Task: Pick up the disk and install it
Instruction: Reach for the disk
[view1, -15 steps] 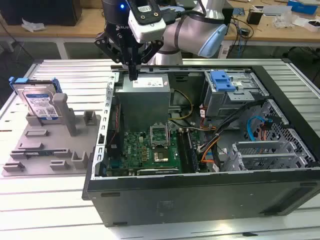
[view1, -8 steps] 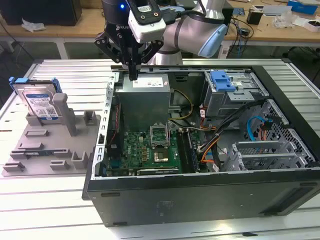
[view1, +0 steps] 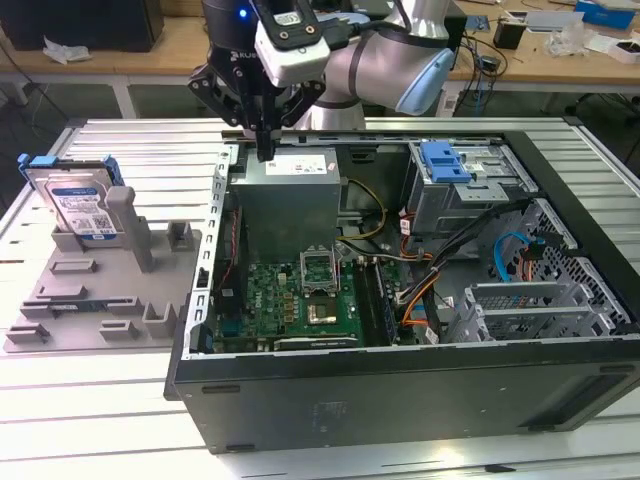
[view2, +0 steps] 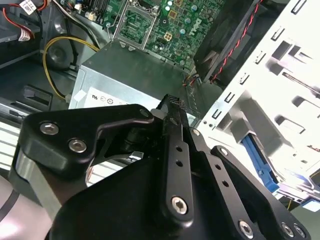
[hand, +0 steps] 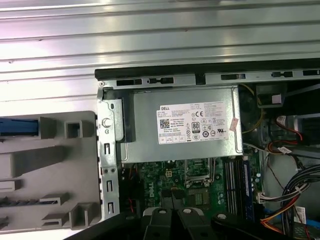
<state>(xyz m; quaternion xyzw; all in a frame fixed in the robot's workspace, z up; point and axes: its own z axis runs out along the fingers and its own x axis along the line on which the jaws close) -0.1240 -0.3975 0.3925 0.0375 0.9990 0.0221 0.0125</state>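
Observation:
The disk (view1: 83, 207), a silver drive with a white-and-blue label in a blue carrier, stands on edge in a grey fixture (view1: 110, 300) at the exterior view's left, outside the computer case. In the first wrist view, the carrier's blue edge (hand: 18, 127) shows in that fixture. My gripper (view1: 265, 150) hangs over the back left corner of the open case, just above the grey power supply box (view1: 290, 185). Its black fingers are pressed together and hold nothing. The fingertips (view2: 173, 105) point down at the box's white sticker (hand: 196, 123). The disk is well apart from the gripper.
The open computer case (view1: 400, 400) lies on a slatted metal table (view1: 100, 430). Inside are a green motherboard (view1: 300, 300), orange and black cables (view1: 420, 290), and a grey metal drive cage with a blue handle (view1: 445, 160) at the back right. A wooden bench (view1: 180, 45) stands behind.

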